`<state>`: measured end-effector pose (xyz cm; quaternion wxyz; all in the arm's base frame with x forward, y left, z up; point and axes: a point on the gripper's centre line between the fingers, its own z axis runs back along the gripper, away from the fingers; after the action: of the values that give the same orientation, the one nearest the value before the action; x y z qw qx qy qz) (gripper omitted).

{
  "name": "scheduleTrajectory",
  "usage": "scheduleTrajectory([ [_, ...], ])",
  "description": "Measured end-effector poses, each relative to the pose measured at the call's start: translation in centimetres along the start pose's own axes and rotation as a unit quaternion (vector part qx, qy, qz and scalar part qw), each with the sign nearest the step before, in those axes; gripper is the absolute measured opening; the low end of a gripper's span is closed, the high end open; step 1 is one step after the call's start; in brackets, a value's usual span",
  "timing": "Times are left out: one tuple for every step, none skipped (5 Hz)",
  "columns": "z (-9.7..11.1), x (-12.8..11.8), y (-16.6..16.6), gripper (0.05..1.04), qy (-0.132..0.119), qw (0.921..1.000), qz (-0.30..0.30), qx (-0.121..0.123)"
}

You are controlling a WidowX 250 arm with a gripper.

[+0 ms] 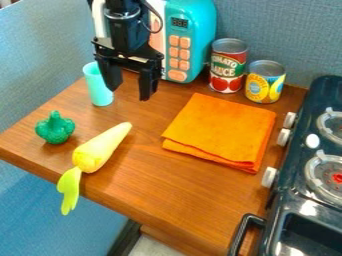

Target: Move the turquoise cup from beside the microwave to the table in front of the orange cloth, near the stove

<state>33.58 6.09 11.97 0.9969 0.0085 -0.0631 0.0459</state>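
Note:
The black gripper (pixel 131 89) hangs over the back left of the wooden counter, its two fingers apart with nothing between them. Just behind the finger on the picture's left stands a light teal cup (pixel 99 86), partly hidden by that finger. In front of the gripper lies a yellow toy vegetable (pixel 97 151) with a lime-green leafy top that hangs over the counter's front left edge. To its left sits a small green broccoli-like toy (pixel 55 128). A folded orange cloth (pixel 222 130) lies flat to the right of the gripper.
Behind the gripper stands a teal toy microwave (pixel 192 31). Two cans, a red-labelled one (pixel 228 67) and a shorter yellow-labelled one (pixel 264 83), stand at the back right. A dark toy stove (pixel 314 165) with knobs and a handle borders the counter (pixel 167 200) on the right.

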Motion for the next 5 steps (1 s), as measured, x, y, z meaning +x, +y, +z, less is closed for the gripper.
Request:
scheduleTrajectory([
  [-1.2,-0.3,0.0,1.001,0.019,0.9998,-0.002,-0.002],
  [-1.1,1.2,1.3,1.001,0.006,0.9996,-0.027,0.001],
  [-1.1,2.4,3.8,1.001,0.003,0.9992,-0.039,0.006],
  [-1.5,3.7,5.4,1.001,-0.010,0.9986,-0.049,0.017],
  [-2.1,4.8,7.5,1.001,-0.013,0.9991,-0.033,0.022],
])
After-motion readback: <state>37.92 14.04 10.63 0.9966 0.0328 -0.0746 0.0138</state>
